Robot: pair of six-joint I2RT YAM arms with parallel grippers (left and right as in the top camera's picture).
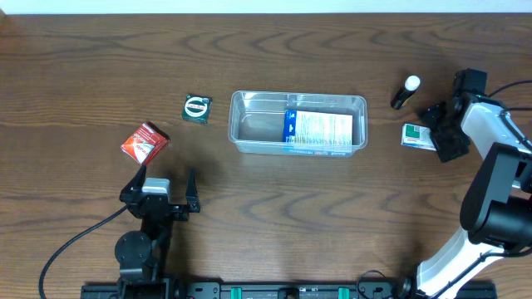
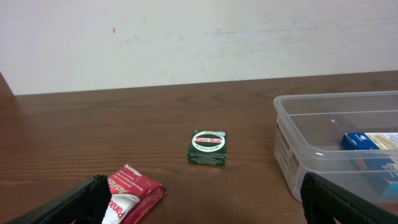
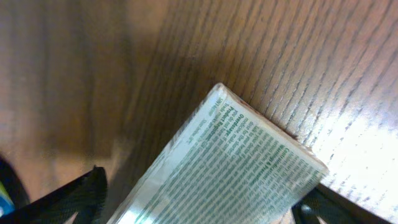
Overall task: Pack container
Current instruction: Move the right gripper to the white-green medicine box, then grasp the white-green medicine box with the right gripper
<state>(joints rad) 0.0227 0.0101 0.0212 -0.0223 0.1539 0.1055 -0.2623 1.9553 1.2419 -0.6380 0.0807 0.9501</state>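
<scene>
the right claw is hovering spread astride a box on the worktop, likely to carry it to the container at mid-worktop, which is holding one packet, while the left claw is gaping empty.

Right wrist view: the printed box runs off at 6 o'clock, its print too blurred to read. Overhead, the right pincer covers its 3 o'clock end. Left wrist view: the container is cut at 3 o'clock, the red packet, perhaps a sachet, at 6.
</scene>
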